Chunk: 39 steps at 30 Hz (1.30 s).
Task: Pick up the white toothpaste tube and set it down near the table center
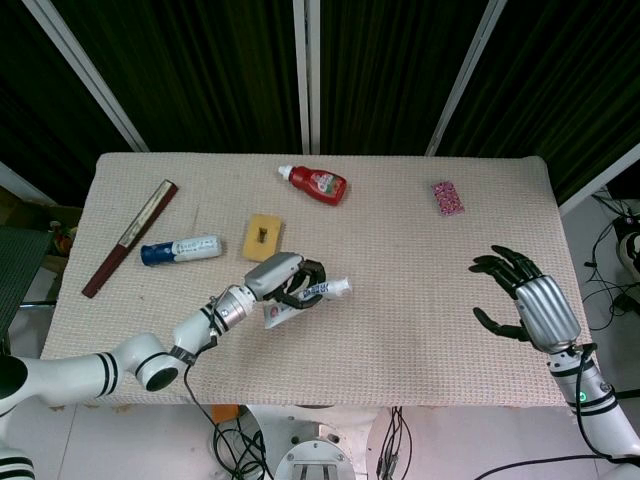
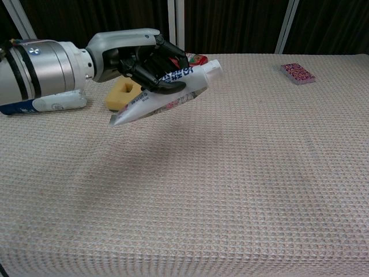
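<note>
My left hand [image 1: 283,281] [image 2: 137,56] grips the white toothpaste tube [image 1: 312,297] [image 2: 167,93] and holds it well above the cloth, cap end pointing right and tail end tilted down to the left. The fingers wrap around the tube's middle. My right hand [image 1: 525,301] hovers over the table's right side with its fingers spread and nothing in it; the chest view does not show it.
A yellow sponge [image 1: 262,238] [image 2: 123,93] lies behind the left hand. A red bottle [image 1: 318,183], a blue-capped white bottle [image 1: 181,249] [image 2: 49,103], a dark red flat box [image 1: 130,237] and a pink packet [image 1: 447,197] [image 2: 297,73] lie around the beige cloth table [image 1: 420,290].
</note>
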### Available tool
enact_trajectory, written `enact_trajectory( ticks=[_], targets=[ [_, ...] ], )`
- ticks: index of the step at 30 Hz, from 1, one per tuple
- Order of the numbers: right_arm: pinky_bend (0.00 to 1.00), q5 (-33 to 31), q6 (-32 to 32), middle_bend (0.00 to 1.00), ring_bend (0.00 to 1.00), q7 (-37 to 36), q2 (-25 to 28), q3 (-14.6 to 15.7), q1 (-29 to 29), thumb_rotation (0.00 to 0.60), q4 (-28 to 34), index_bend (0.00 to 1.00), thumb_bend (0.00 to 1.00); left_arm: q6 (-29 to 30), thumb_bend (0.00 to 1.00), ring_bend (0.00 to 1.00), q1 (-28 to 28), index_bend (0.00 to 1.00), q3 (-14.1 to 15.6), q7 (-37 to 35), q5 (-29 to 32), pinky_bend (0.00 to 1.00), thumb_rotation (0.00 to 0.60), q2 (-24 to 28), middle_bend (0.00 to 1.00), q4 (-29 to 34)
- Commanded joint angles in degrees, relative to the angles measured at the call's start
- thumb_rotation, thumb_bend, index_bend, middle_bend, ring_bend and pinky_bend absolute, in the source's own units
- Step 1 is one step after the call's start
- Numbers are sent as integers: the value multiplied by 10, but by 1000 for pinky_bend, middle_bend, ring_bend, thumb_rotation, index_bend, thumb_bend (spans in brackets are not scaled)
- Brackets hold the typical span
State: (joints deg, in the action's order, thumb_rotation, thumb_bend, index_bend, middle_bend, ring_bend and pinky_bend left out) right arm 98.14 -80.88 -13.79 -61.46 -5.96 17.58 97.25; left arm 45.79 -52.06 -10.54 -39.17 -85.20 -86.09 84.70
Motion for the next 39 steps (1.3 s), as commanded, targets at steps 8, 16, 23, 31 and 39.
enact_trajectory(
  ticks=[8,16,23,31,39],
  targets=[
    [217,48,51,313,95,67,-44,-30,85,600,20,414,176,63,680,809,-46,829,67,-261,-167,665,599,57,907,22],
    [217,93,24,311,95,61,-105,-23,112,600,-15,433,176,96,680,809,-70,829,89,-340,-181,664,596,61,906,6],
    [217,114,-9,309,97,42,-141,-14,122,600,-42,436,176,107,680,809,-83,829,96,-364,-169,664,596,55,906,-4],
    [217,118,-8,317,98,43,-148,-7,137,600,-40,459,176,122,680,808,-95,829,99,-404,-159,664,595,45,905,-16],
    [217,109,-9,325,100,42,-150,-8,147,600,-41,471,176,125,680,808,-105,829,107,-409,-157,663,595,44,904,-19]
  ],
)
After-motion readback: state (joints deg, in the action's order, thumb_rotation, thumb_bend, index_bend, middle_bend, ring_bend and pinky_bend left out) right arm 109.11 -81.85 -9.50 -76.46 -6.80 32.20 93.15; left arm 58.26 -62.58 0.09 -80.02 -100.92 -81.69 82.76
